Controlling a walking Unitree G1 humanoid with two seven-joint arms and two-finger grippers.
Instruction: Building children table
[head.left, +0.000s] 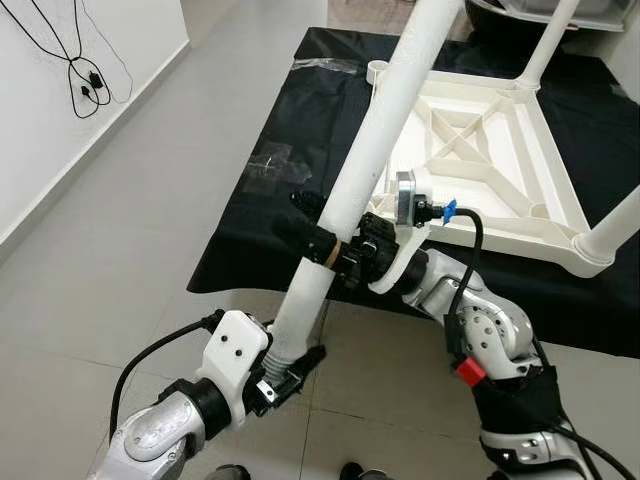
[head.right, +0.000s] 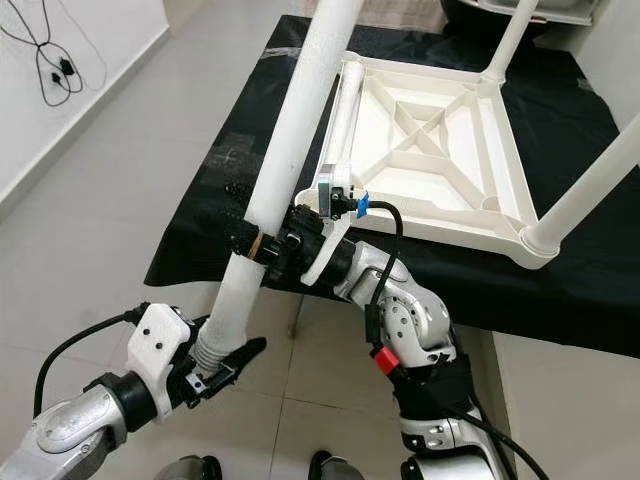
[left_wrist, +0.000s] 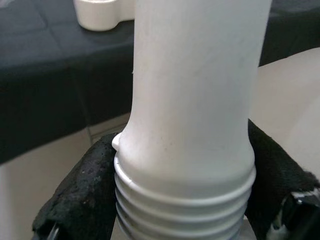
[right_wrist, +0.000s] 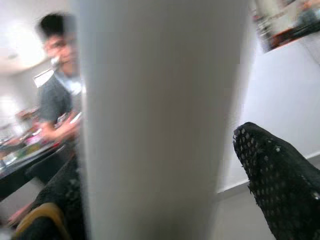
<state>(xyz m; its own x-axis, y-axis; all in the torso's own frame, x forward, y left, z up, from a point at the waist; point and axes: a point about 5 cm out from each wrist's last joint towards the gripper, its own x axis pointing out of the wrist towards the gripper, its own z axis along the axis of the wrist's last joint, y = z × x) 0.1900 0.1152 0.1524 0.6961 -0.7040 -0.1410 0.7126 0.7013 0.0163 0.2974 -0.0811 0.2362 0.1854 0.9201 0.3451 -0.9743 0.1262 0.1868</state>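
Grippers first: left gripper (head.left: 292, 368) clamps the threaded lower end of the loose leg (head.left: 375, 140), fingers (left_wrist: 75, 195) pressed on either side of the ridged section; right gripper (head.left: 318, 238) closes round the same leg higher up, one dotted black finger (right_wrist: 277, 180) beside the tube

Floor (head.left: 120, 220): pale grey tiles, white wall on the robot's left

Cloth (head.left: 290, 180): black, spread over a low surface ahead of the robot, edge hanging down at the front

Tabletop (head.right: 440, 140): white plastic, lying upside down on the cloth, ribbed underside up with diagonal braces crossing at the centre

Loose leg: white tube, tilted, rising from the left gripper a little above table height, past the right gripper, up over the tabletop's near-left corner and out of the frame; apart from any socket

Fitted legs: one (head.left: 545, 45) standing at the far corner, another (head.right: 590, 190) at the near-right corner, leaning toward the robot's right

Socket (head.left: 378, 71): open white ring at the far-left corner

Cable (head.left: 80, 60): black, hanging against the wall with a small plug

Tape (head.left: 268, 165): clear strips on the cloth's left part

Person (right_wrist: 57, 85): blurred, grey shirt, behind the leg in the right wrist view
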